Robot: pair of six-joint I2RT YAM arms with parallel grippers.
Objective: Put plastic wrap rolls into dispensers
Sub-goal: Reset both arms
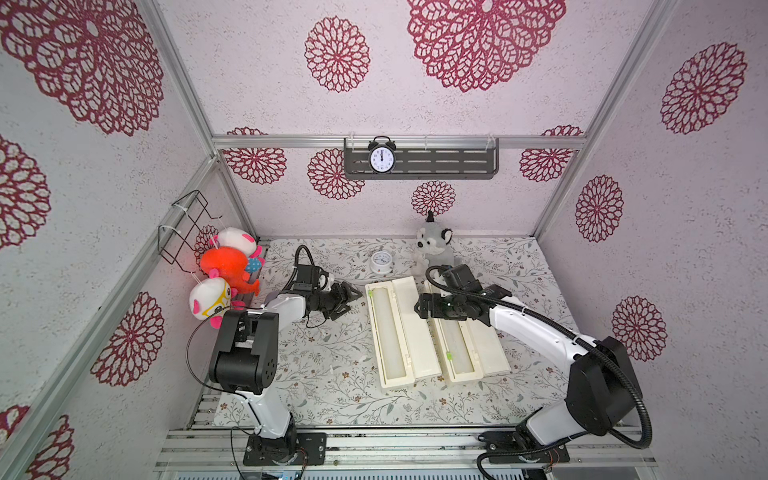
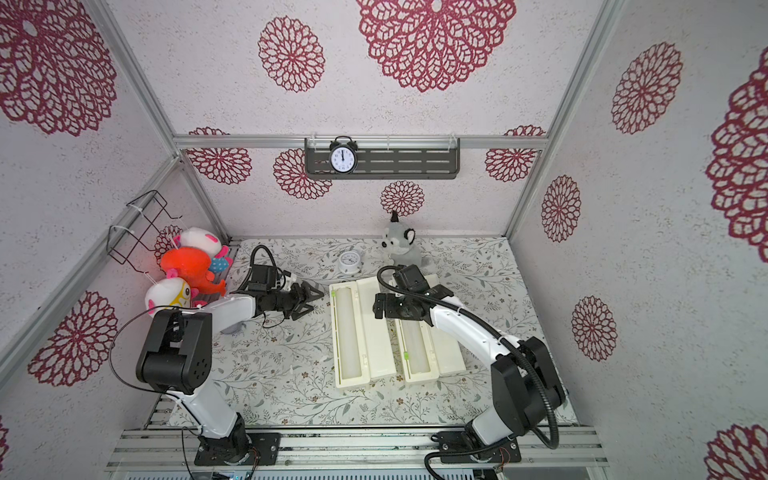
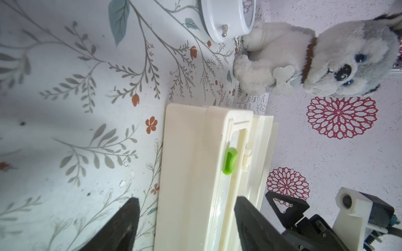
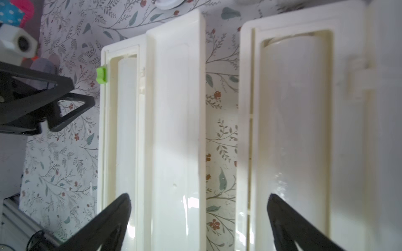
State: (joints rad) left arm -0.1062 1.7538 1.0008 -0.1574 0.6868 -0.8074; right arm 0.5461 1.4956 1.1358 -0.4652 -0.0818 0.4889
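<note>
Two cream-white dispensers lie side by side with lids open, in both top views: the left dispenser (image 1: 417, 328) (image 2: 380, 332) and the right dispenser (image 1: 490, 349) (image 2: 446, 349). A white plastic wrap roll (image 1: 386, 332) (image 4: 127, 130) lies in the left one, and another roll (image 1: 455, 347) (image 4: 291, 130) in the right one. A green slider (image 3: 229, 160) sits on the left dispenser's edge. My left gripper (image 1: 353, 297) (image 3: 187, 202) stands open just left of that dispenser's far end, holding nothing. My right gripper (image 1: 419, 307) (image 4: 199, 195) hangs open over the gap between the dispensers, empty.
A grey plush husky (image 1: 436, 245) and a small white clock (image 1: 381, 262) stand at the back of the floral mat. Several plush toys (image 1: 226, 270) hang at the left wall under a wire basket (image 1: 187, 224). An alarm clock (image 1: 381, 158) sits on the wall shelf.
</note>
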